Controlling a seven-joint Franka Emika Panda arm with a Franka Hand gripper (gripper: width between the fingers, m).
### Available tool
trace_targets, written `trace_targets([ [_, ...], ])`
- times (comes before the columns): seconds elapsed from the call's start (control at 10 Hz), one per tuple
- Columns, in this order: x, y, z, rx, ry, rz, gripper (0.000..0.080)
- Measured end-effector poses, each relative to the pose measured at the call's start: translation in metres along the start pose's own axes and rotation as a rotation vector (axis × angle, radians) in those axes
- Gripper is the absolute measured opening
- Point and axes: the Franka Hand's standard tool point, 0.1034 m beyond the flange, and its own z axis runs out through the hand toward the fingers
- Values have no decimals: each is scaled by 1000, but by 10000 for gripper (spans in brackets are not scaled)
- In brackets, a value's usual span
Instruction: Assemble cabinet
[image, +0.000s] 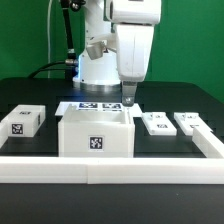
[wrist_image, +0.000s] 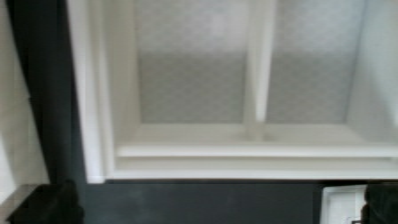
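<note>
The cabinet (image: 95, 133) is a large white hollow box with a tag on its front, standing at the middle front of the table. In the wrist view its open inside (wrist_image: 196, 90) shows a thin upright divider (wrist_image: 258, 75) and a stepped rim. My gripper (image: 128, 101) hangs just above the box's back corner on the exterior view's right. Its dark fingers (wrist_image: 32, 205) stand wide apart at the edges of the wrist view, open and empty, over the black table (wrist_image: 205, 205).
A white tagged block (image: 22, 121) lies at the exterior view's left. Two small white tagged panels (image: 155, 123) (image: 188, 122) lie at its right; one shows in the wrist view (wrist_image: 343, 198). The marker board (image: 90, 104) lies behind the cabinet. A white rail (image: 110, 162) borders the front.
</note>
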Motion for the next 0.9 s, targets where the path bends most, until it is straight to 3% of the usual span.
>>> trace_targets([
  [0.2, -8, -37, 7, 5, 2, 11, 798],
  [0.4, -12, -58, 17, 8, 8, 20, 798],
  [0.5, -15, -68, 22, 22, 7, 24, 798],
  [0.9, -12, -86, 44, 47, 16, 29, 798],
])
